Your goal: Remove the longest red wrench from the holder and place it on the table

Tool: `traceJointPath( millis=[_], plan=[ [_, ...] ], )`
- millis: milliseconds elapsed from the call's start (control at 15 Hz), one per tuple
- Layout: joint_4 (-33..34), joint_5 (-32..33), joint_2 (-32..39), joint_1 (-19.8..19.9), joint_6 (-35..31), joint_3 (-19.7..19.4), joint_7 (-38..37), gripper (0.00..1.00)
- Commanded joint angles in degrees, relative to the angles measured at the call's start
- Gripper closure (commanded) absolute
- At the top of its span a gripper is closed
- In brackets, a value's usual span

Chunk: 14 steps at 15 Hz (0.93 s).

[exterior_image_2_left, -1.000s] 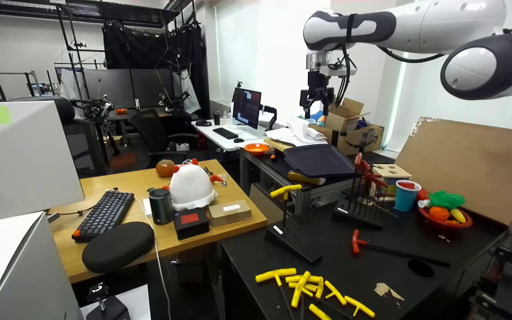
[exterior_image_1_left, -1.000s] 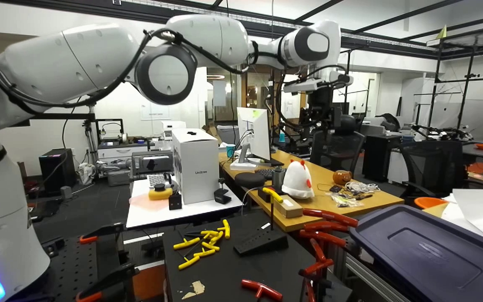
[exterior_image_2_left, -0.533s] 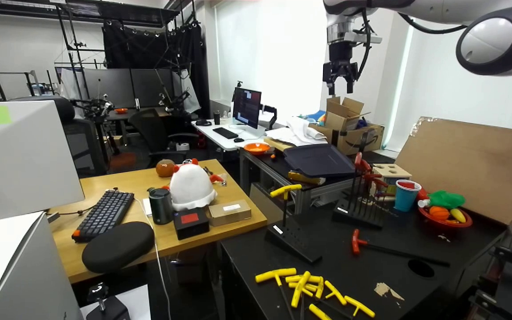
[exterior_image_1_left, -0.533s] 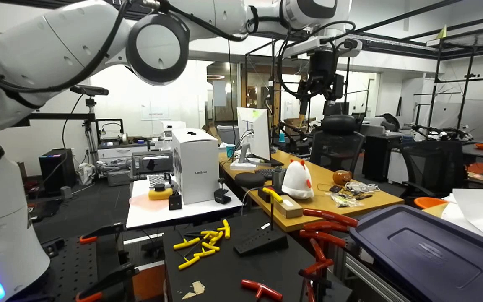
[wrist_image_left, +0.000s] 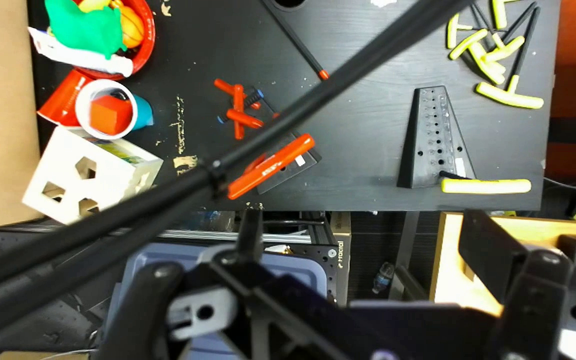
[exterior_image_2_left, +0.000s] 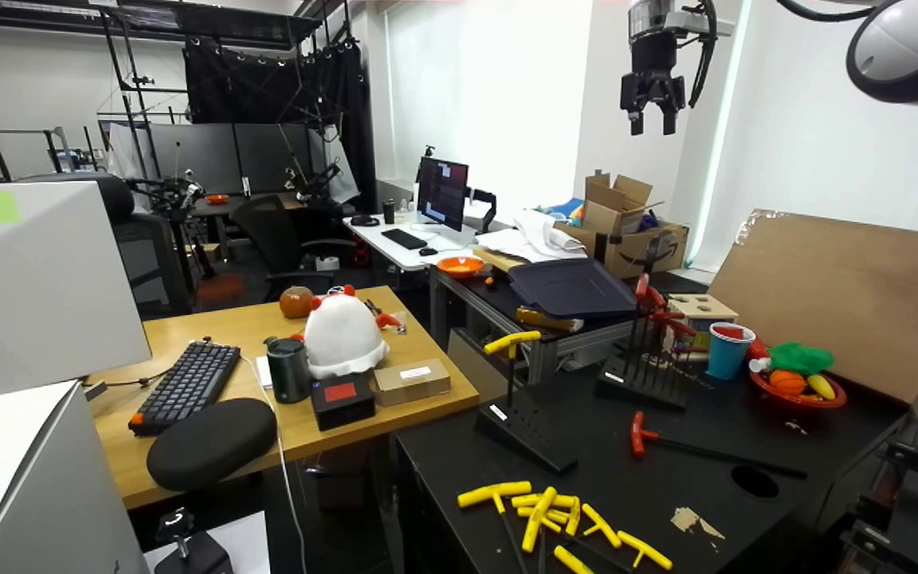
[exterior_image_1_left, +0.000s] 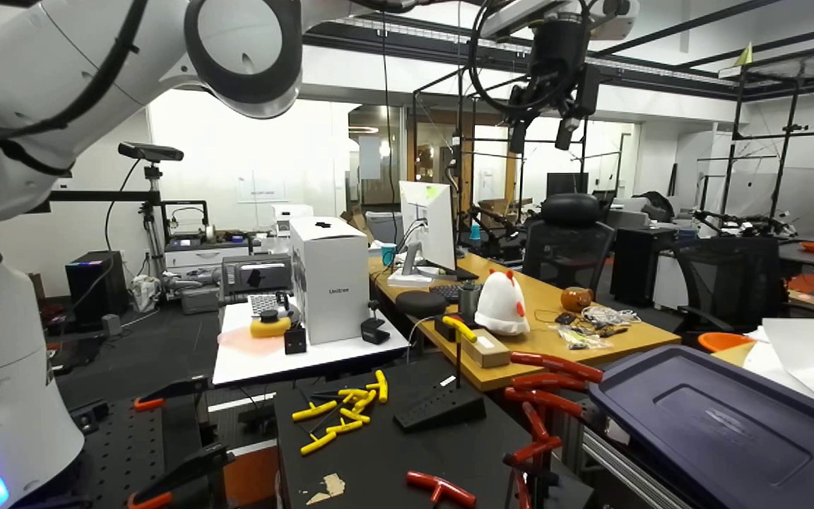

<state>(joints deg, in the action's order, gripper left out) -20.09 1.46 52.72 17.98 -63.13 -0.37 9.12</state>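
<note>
Table (exterior_image_2_left: 602, 446), red wrenches (wrist_image_left: 270, 166) below hand (exterior_image_2_left: 653, 125).

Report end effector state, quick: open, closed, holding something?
End effector: open, jaws well apart, holding nothing.

In both exterior views I hold my gripper (exterior_image_2_left: 653, 127) high, pointing down, its two fingers (exterior_image_2_left: 669, 121) parted widely, my wrist (exterior_image_2_left: 651, 16) directly above the jaws and my arm (exterior_image_1_left: 75, 74) bent well off to one side of them.
</note>
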Motion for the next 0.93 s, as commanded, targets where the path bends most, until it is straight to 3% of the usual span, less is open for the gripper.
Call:
traceJointPath(
  millis=[0,867],
  plan=[
    [-1.06,-1.49,-2.26,1.3,1.17,-0.28,1.15,0.0],
    [-1.07,-1.54,-1.59,2.38,-0.9,-0.75,0.55,0.0]
  ],
)
